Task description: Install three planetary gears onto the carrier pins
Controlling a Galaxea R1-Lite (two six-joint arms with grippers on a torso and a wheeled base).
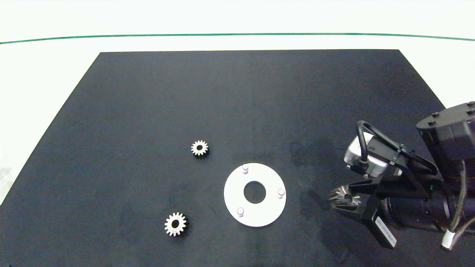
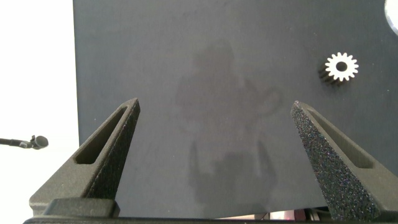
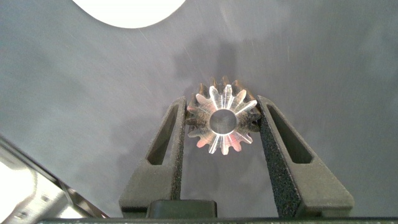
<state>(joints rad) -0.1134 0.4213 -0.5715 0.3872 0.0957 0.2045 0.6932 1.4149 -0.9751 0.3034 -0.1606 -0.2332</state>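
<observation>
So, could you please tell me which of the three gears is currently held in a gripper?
The gear right of the white disc, clamped in the right gripper. The other two gears lie loose on the mat, left of the disc.

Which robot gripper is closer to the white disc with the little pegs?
Right. The right gripper is beside the white disc, holding a gear. The left gripper is outside the head view.

Shiny metal gear (image 3: 222,121); matt dark mat (image 1: 222,111).
</observation>
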